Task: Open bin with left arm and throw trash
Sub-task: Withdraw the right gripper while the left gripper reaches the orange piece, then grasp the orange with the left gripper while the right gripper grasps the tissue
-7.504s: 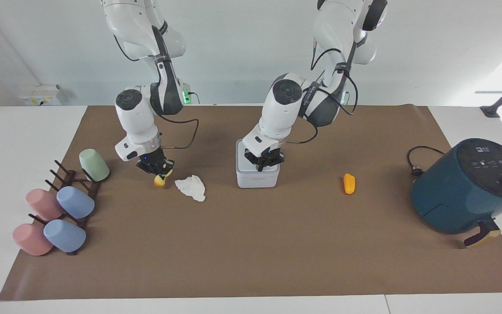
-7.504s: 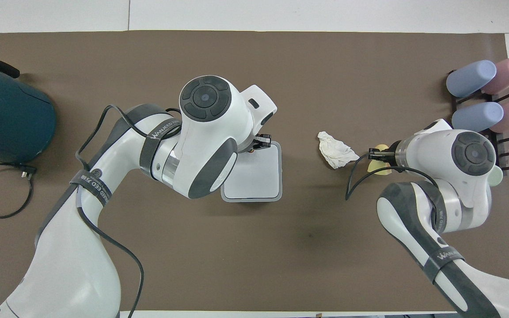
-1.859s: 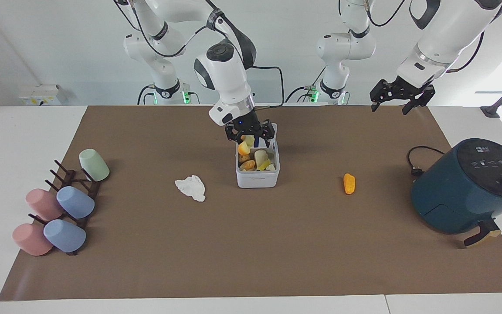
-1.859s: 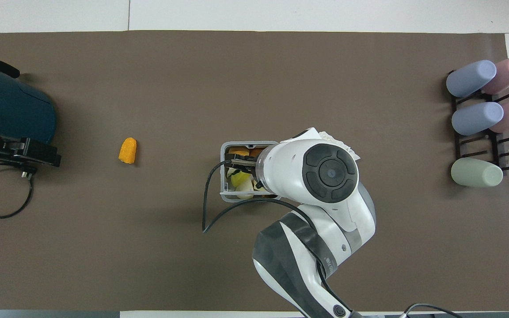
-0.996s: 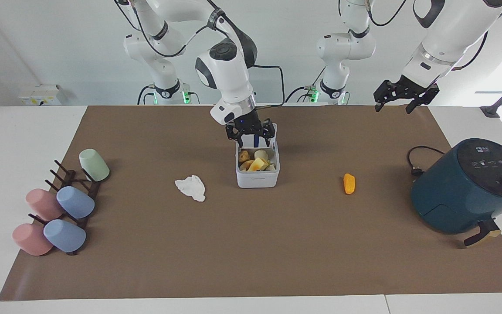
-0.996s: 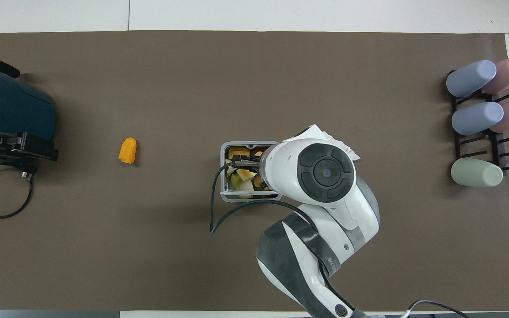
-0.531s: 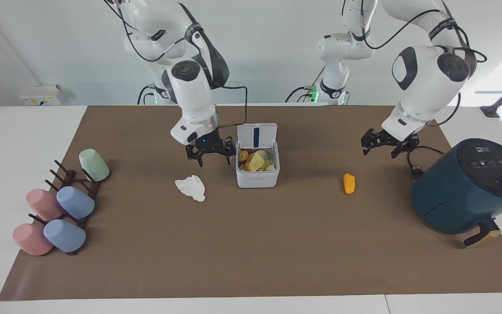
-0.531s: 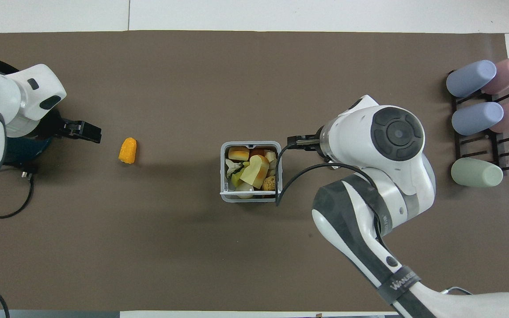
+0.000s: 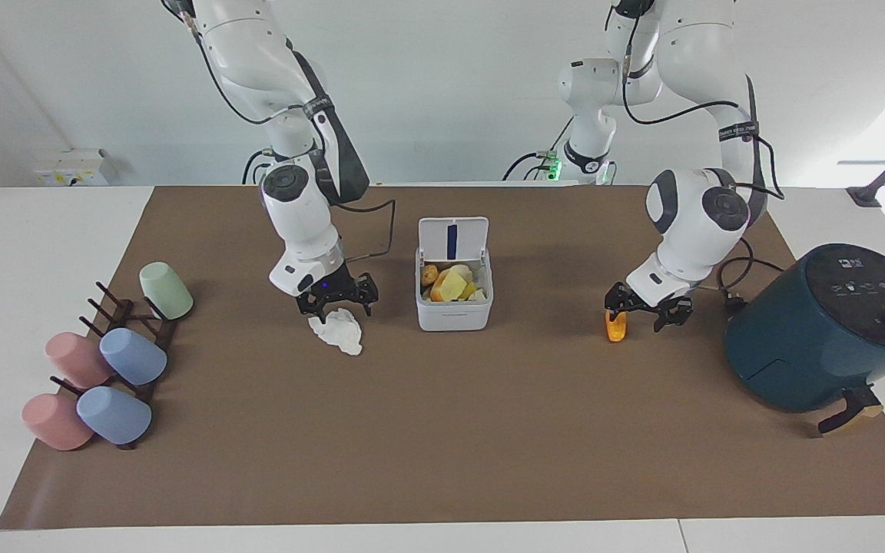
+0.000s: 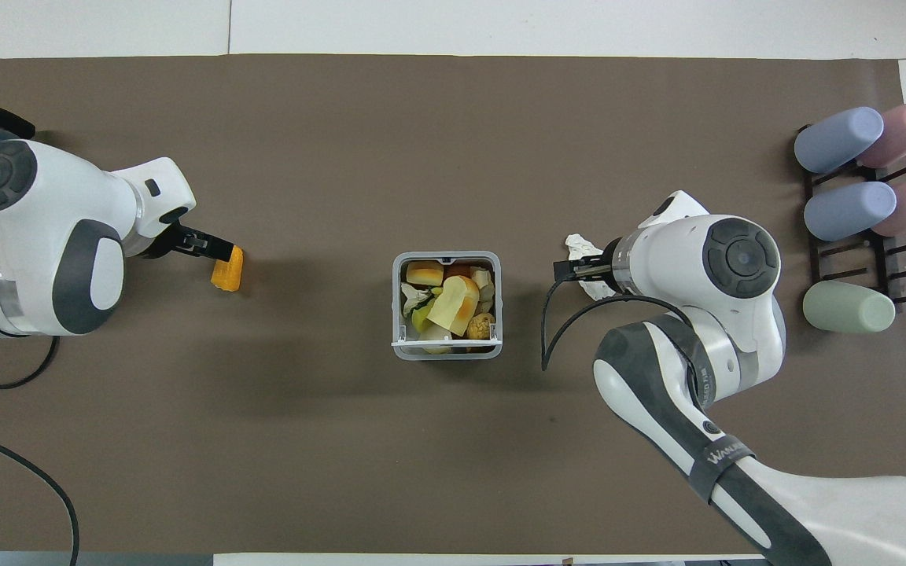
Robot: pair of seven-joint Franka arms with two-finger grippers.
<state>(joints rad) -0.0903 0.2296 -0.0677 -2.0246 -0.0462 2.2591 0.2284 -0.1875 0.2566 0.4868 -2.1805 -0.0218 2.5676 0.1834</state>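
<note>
A white table (image 9: 43, 253) carries a brown mat (image 9: 442, 430). On the mat stand the open bin (image 9: 454, 313) at the middle, a crumpled tissue (image 9: 339, 332) and a cup rack (image 9: 131, 338) toward the right arm's end, and an orange piece (image 9: 614, 326) and a teal air fryer (image 9: 826, 330) toward the left arm's end.

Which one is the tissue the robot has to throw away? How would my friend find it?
Find the open white bin full of food scraps in the middle of the brown mat. Go from it toward the rack of pastel cups; the crumpled white tissue lies on the mat under the right gripper. It is the only wrinkly white paper lump there.
</note>
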